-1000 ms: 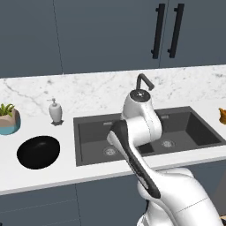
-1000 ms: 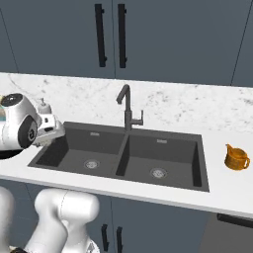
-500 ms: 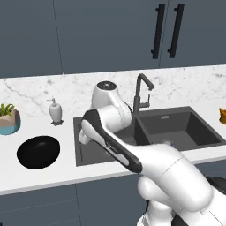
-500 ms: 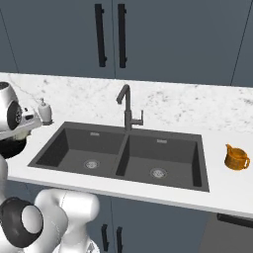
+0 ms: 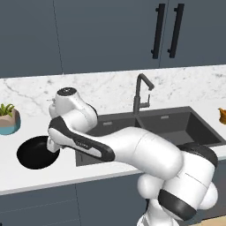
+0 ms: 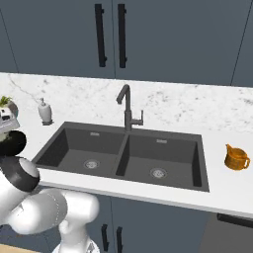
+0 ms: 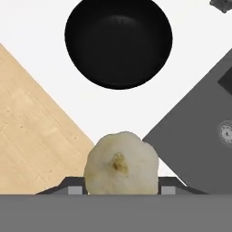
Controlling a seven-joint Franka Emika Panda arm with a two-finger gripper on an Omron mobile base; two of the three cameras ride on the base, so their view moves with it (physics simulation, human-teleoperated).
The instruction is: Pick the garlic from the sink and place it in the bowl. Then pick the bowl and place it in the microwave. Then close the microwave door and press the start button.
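The end effector (image 7: pixel 121 190) grips the pale cream roundish garlic (image 7: pixel 121 164) between its jaws, above the white marble worktop (image 7: pixel 54 72) near its front edge. Beyond lies the wide glossy black bowl (image 7: pixel 118 41), with bare worktop all round. The dark grey double-basin sink (image 5: pixel 176 128) lies beside it, a teal plant pot (image 5: pixel 9 122) behind.
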